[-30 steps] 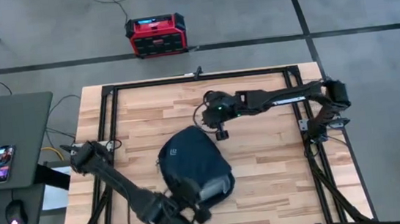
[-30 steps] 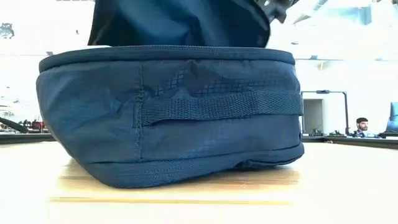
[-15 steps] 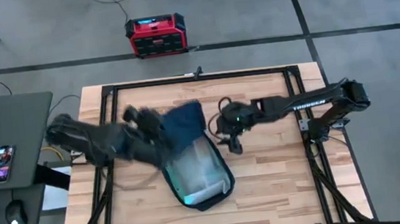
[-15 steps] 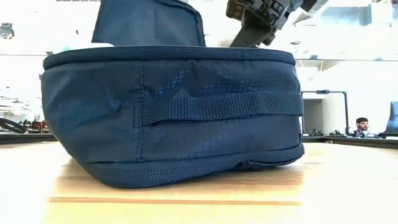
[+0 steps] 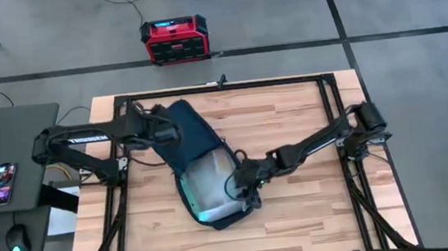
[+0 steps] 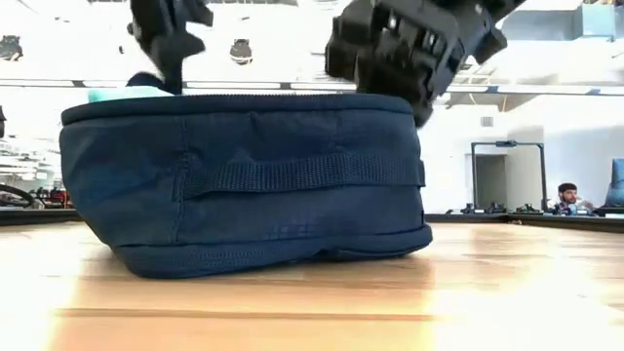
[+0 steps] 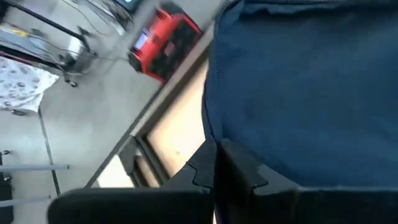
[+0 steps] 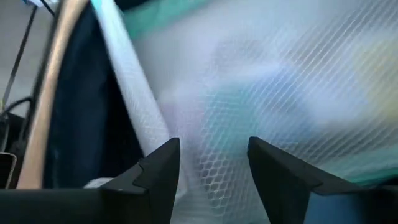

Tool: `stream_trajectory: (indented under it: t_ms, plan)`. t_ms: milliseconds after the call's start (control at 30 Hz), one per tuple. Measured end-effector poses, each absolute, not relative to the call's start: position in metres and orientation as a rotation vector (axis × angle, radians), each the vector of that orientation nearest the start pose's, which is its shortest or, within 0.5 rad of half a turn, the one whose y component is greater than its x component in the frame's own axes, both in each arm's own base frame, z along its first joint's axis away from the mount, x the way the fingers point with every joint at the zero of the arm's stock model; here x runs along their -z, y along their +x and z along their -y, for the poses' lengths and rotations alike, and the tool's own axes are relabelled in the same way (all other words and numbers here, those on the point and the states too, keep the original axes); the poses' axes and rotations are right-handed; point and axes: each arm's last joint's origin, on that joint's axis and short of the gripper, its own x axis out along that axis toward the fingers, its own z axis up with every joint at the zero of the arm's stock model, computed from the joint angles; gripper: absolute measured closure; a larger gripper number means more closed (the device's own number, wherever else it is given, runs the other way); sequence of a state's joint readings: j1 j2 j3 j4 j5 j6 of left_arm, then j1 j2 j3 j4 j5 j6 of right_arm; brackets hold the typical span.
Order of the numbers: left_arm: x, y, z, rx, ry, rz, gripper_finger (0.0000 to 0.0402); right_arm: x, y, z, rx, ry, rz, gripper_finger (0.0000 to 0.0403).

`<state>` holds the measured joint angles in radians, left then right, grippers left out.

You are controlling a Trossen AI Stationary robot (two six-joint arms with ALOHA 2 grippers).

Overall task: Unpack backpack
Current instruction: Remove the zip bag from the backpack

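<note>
— Since half a second ago, what has moved, seen from above?
— Both arms. The right tool (image 5: 241,179) has travelled from beside the flap down to the right rim of the backpack (image 5: 216,217), over the pale lining. The left tool (image 5: 164,131) has drawn back to the left and far side, and the flap (image 5: 195,128) now lies folded out farther from the body.

— Where does the backpack sit?
— About the middle of the worktop (image 5: 299,217), lying open, its flap toward the far-left. Past the far edge a red-black box (image 5: 174,39) stands on the floor. A grey desk (image 5: 3,138) at the left carries a phone (image 5: 3,181) and a mouse (image 5: 18,242).

— And level with the worktop?
— The backpack (image 6: 244,185) fills the left and centre, with a webbing handle (image 6: 302,174) across its side. The right tool (image 6: 405,44) hangs just above its top-right edge. A person (image 6: 567,198) sits far off in the room.

— The left wrist camera?
— Dark blue flap fabric (image 7: 305,93) lies between the left tool's fingers (image 7: 242,171); they are pinched on it. The red-black box (image 7: 165,43) shows beyond.

— The right wrist camera?
— White mesh (image 8: 280,81) lies right ahead. The two fingers (image 8: 158,165) stand spread apart with the mesh showing between them.
</note>
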<state>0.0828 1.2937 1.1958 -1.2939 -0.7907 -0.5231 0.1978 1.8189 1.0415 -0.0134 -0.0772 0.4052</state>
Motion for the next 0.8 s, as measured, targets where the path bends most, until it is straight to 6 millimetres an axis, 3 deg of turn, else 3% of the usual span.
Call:
stream_trajectory:
  t_ms: [133, 233, 333, 500, 600, 800]
  plan:
    - [-0.269, 0.207, -0.049, -0.914, 0.027, -1.26, 0.0361, -0.152, 0.364, -0.075, -0.064, 0.391, -0.857, 0.0234]
    - [-0.26, 0.202, -0.053, -0.826, -0.028, -1.362, 0.0327, -0.157, 0.364, -0.077, -0.067, 0.389, -0.852, 0.0239]
    - [-0.273, 0.201, -0.049, -0.733, -0.079, -1.319, 0.0299, -0.172, 0.366, -0.079, -0.096, 0.361, -0.812, 0.0241]
    - [-0.313, 0.196, -0.038, -0.673, -0.113, -1.137, 0.0278, -0.194, 0.368, -0.081, -0.175, 0.218, -0.727, 0.0241]
    - [-0.326, 0.191, -0.031, -0.662, -0.157, -1.037, 0.0277, -0.188, 0.368, -0.08, -0.178, 0.195, -0.758, 0.0241]
    - [-0.328, 0.191, -0.015, -0.617, -0.216, -0.992, 0.0276, -0.166, 0.367, -0.078, -0.162, 0.113, -0.867, 0.0241]
